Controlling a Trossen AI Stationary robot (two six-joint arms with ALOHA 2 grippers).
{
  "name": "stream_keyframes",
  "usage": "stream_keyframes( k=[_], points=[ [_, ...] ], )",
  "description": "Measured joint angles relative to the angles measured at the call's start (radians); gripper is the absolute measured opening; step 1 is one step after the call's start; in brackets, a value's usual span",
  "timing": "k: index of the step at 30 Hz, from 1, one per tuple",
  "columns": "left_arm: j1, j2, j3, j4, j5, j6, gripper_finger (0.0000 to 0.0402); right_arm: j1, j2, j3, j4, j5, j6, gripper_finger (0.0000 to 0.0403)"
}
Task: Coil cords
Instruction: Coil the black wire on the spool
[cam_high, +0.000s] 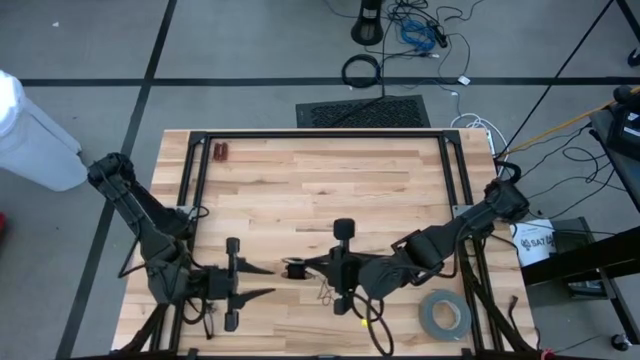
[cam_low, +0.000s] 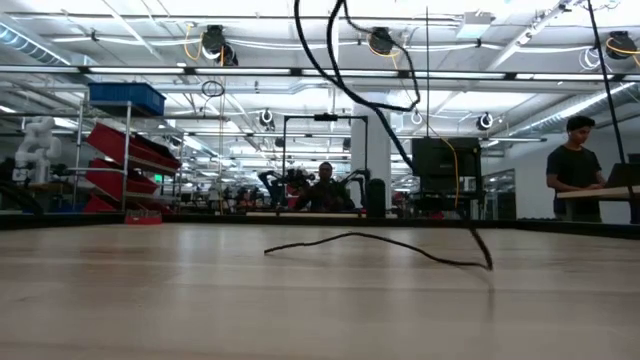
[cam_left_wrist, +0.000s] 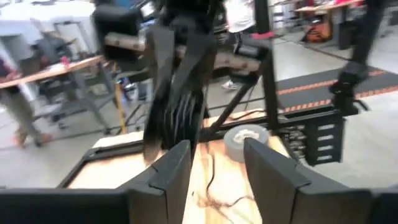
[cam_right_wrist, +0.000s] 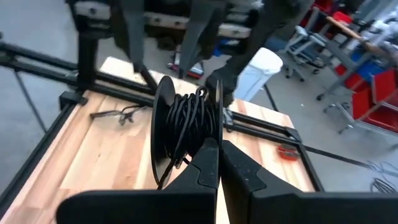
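Cord: the thin black cord sits wound as a small bundle between two dark disc-like flanges, directly ahead of the right pincer in the right wrist view. We see that pincer's two dark fingers pressed together with the bundle touching their tips; whether they pinch a strand we cannot tell. From above, the bundle lies near the middle of the pale wooden counter, toward its near edge, between the two pincers, with the right pincer just beside it.

Loose wiry strands lie on the counter just beside the bundle. In the low view a thin dark strand arcs just above the counter surface.

The left pincer is left of the bundle, apart from it. In the left wrist view its fingers stand spread, nothing between them.

The grey tape roll rests flat on the counter near the right front corner. A small red-brown object lies near the far left corner.
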Motion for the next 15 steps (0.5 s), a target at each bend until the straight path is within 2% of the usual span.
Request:
stream_keyframes(
  k=[2,7,11,15],
  points=[
    [-0.01,0.005,0.0,-0.022,-0.035,-0.053,0.0161,0.005,-0.015,0.0,-0.006,0.024,0.014,0.0],
    [-0.016,0.08,-0.019,0.018,-0.03,-0.18,0.0162,0.011,-0.05,0.0,0.003,0.032,0.036,0.0],
    [0.011,0.203,-0.044,0.18,-0.028,-0.135,0.0162,0.015,-0.067,0.0,0.03,0.031,0.032,0.0],
    [0.063,0.326,-0.044,0.396,-0.082,-0.025,0.0163,0.017,-0.078,0.0,0.039,0.029,0.032,0.0]
  ],
)
